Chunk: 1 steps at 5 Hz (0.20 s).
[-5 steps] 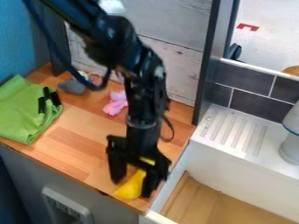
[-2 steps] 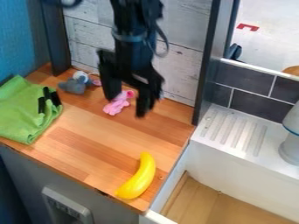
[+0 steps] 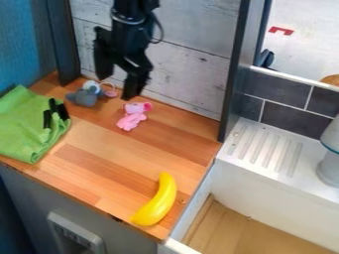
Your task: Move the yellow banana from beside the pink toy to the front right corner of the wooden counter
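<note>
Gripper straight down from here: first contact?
Probably the pink toy, which sits below one finger of the gripper in the picture. Depth is unclear, though, so it may meet the wooden counter beside it instead.

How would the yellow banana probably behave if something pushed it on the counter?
The banana looks smooth and glossy, like plastic, so it may slide easily on the flat wooden counter. Its curved shape suggests it would rock or swing around rather than roll straight. It will probably keep its shape, as its surface shows no folds or dents.
</note>
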Available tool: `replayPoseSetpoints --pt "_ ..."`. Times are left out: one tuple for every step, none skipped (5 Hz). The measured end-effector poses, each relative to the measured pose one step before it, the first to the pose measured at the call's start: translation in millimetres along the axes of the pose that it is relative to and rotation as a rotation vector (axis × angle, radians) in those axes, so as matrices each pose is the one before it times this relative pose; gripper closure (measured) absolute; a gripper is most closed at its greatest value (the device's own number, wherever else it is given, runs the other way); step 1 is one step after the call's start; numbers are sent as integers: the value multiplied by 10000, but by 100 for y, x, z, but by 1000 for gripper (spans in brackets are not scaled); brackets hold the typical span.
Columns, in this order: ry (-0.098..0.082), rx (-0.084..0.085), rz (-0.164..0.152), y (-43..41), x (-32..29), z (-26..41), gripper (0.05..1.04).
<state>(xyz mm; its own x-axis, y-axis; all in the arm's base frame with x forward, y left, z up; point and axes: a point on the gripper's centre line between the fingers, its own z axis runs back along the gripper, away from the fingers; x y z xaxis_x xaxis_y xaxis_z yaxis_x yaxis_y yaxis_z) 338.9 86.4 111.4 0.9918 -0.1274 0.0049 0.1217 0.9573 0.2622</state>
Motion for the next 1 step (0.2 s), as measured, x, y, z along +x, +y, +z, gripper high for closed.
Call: replayPoseSetpoints --pt "1118 -528 -351 280 375 -2717 79"
